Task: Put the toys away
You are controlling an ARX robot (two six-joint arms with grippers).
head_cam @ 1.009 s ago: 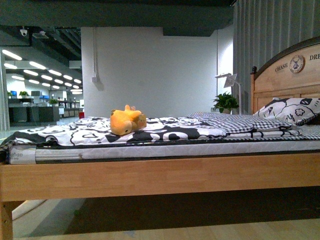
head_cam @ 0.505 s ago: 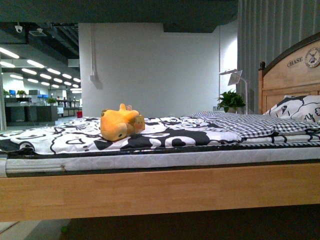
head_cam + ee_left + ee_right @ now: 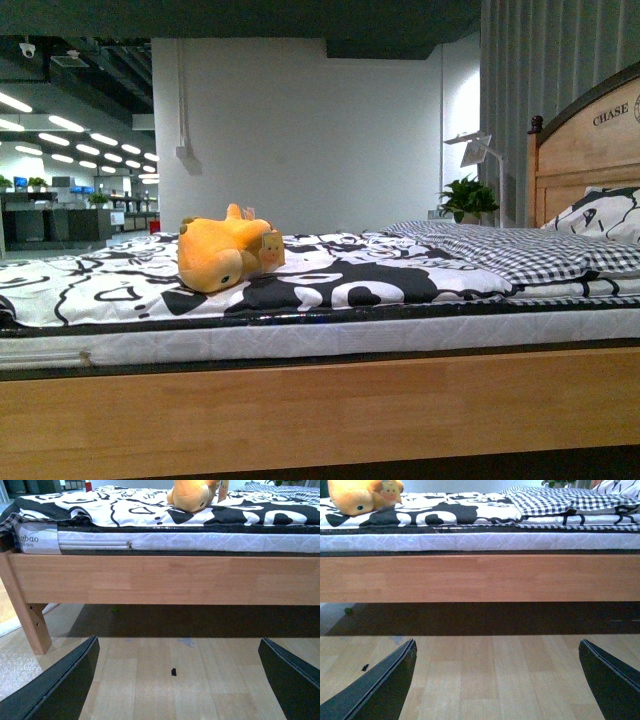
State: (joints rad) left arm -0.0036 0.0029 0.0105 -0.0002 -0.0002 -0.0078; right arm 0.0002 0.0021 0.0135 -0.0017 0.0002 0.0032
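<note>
Currently logging small yellow-orange plush animal (image 3: 222, 253) on black-and-white patterned bedsheet (image 3: 350, 280): long axis across the bed, rounded end leftward, paper tag (image 3: 270, 249) rightward. Lies well above and beyond left gripper (image 3: 178, 640) and right gripper (image 3: 496, 641), both spread wide, empty.

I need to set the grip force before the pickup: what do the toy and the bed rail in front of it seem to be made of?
The toy looks like soft stuffed plush. It is matte and fuzzy, with rounded, squashy shapes, and its small tag is probably paper. The bed rail looks like light wood with a smooth, faintly satin finish, showing grain and joined strips.
</note>
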